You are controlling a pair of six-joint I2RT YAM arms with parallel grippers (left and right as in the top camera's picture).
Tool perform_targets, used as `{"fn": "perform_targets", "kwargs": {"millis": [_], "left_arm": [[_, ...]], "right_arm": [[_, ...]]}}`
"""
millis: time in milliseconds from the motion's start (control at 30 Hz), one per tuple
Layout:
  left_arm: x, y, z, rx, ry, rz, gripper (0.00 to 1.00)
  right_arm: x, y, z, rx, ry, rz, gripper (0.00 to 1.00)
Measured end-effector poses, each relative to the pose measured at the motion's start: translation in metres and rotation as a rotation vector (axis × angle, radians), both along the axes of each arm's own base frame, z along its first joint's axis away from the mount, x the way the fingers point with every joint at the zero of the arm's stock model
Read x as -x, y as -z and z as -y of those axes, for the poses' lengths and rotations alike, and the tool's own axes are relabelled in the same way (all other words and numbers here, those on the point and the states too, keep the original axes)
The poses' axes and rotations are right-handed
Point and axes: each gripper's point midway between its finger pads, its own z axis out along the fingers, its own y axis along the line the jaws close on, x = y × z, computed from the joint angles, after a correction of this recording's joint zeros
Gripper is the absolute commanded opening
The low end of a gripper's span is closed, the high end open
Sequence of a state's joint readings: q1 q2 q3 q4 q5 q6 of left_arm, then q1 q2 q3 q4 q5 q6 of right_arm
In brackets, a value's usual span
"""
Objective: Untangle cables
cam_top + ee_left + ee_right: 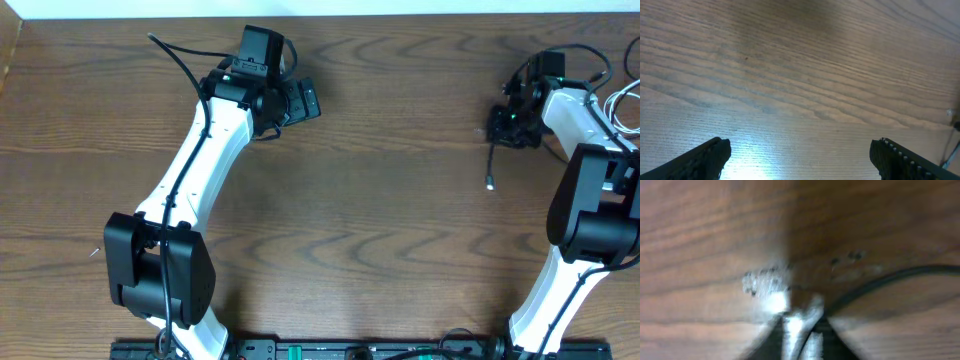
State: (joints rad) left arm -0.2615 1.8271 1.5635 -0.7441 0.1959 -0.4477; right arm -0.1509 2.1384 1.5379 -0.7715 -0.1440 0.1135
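cable [491,165] perhaps in right hand [512,125], over table [380,210]

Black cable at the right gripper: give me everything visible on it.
The black cable is a thin, flexible-looking cord. One short, nearly straight stretch leaves the right gripper toward the robot's base side and ends in a small pale plug tip. In the blurred right wrist view it curves away from the fingers, which look shut on it, over the wooden table. Its other end cannot be traced.
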Motion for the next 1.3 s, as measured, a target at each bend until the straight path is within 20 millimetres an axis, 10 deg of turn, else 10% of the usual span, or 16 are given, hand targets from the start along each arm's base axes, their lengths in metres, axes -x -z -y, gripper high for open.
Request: {"fn": "perform_targets", "kwargs": {"millis": [167,400,600,967,1133,1300], "left_arm": [[0.0,0.0,0.0,0.0,0.0,0.0,0.95],[0.0,0.0,0.0,0.0,0.0,0.0,0.95],[0.0,0.0,0.0,0.0,0.0,0.0,0.95],[0.0,0.0,0.0,0.0,0.0,0.0,0.95],[0.0,0.0,0.0,0.0,0.0,0.0,0.95],[0.0,0.0,0.0,0.0,0.0,0.0,0.95]], "right_arm": [[0.0,-0.006,0.03,0.006,0.117,-0.004,0.01],[0.002,-0.07,0.163,0.031,0.46,0.103,0.01],[0.041,-0.121,0.277,0.096,0.78,0.242,0.01],[0.128,-0.083,0.383,0.245,1.163,0.169,0.01],[0.136,-0.029,0.382,0.209,1.184,0.068,0.79],[0.132,-0.018,0.375,0.197,1.166,0.044,0.99]]}}
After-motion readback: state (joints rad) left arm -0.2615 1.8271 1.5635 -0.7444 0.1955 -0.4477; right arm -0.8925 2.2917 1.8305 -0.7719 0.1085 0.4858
